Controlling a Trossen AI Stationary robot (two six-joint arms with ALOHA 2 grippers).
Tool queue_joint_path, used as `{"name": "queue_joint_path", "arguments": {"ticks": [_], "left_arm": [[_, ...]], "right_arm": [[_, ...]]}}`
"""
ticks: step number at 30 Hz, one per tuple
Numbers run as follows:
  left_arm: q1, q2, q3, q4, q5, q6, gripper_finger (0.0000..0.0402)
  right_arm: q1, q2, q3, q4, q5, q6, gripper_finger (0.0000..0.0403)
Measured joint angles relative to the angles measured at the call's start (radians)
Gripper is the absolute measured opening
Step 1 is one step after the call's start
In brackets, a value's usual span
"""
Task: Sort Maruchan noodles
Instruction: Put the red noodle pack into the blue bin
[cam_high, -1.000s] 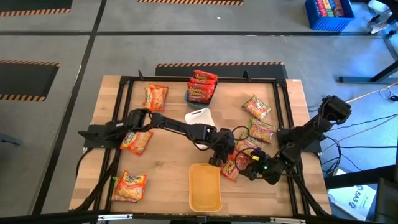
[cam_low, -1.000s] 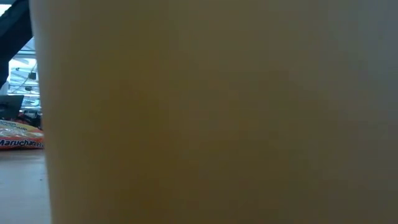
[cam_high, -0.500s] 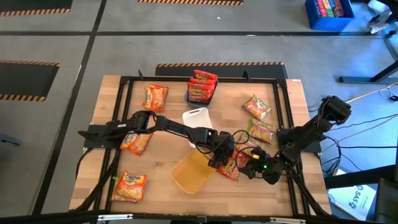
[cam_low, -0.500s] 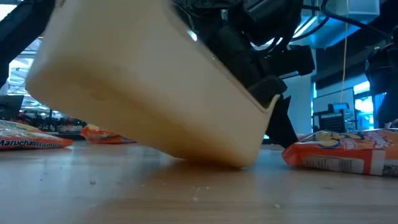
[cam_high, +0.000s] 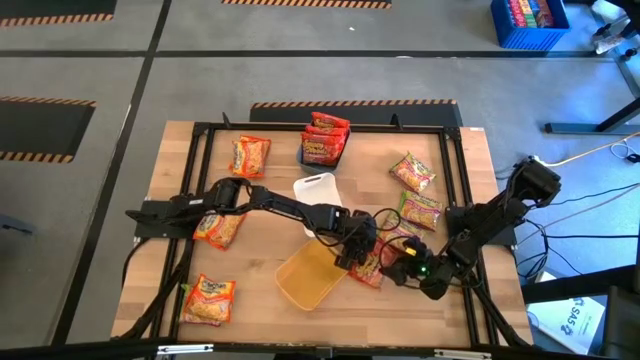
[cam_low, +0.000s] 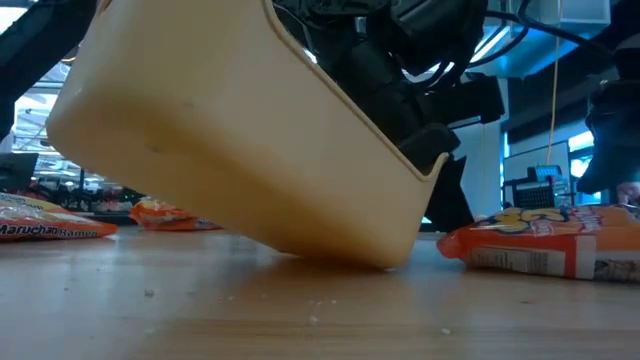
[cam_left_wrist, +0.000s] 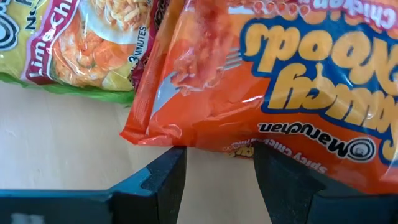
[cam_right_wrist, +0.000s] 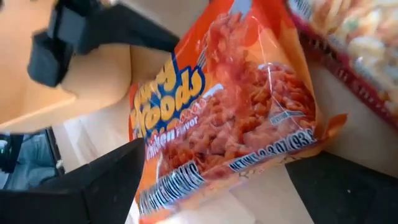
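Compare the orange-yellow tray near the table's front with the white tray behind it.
Colour: the orange-yellow tray is amber; the white tray is plain white.
Pose: the orange-yellow tray sits skewed to the table edges and, in the low view, is tipped up on one edge; the white tray looks flat as far as the high view shows.
Contact: the left gripper is at the orange-yellow tray's rim; that tray's far corner touches the white tray.
Both appear empty.

Light wooden table (cam_high: 270, 240) with a black frame, ramen packets (cam_high: 251, 156) scattered flat across it, a white tray (cam_high: 317, 187) near the middle, a blue-grey tray (cam_high: 318, 152) of packets at the far edge, an orange-yellow tray (cam_high: 305, 278) tilted, one edge on the wood
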Motion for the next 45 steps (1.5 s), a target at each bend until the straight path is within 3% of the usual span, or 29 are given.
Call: {"name": "queue_joint_path", "arguments": {"ticks": [5,9,20,25,33,42,45], "left_arm": [[0.002,0.000,-0.002,-0.011,-0.017,-0.004,0.0180],[0.001,0.000,-0.002,-0.008,-0.020,-0.004,0.0180],[0.000,0.000,-0.002,-0.004,-0.065,-0.003,0.0180],[0.000,0.000,-0.002,-0.004,-0.078,-0.018,0.0180],[-0.009,-0.006,-0.002,-0.001,-0.118,-0.019,0.0180],[-0.011,-0.008,0.000,0.018,-0.131,-0.018,0.0180],[-0.012,-0.008,0.000,0.018,-0.135,-0.019,0.0180]], "right_arm": [[0.000,0.001,-0.003,-0.004,0.126,-0.015,0.0379],[0.000,0.000,-0.003,0.000,0.159,-0.019,0.0367],[0.000,-0.001,-0.002,0.002,0.195,-0.018,0.0257],[-0.001,-0.001,-0.001,0.002,0.214,-0.016,0.0230],[-0.002,-0.001,0.000,0.005,0.230,-0.017,0.0242],[-0.002,-0.002,0.001,0.009,0.242,-0.018,0.0295],[-0.009,-0.002,0.001,0.009,0.253,-0.017,0.0288]]}}
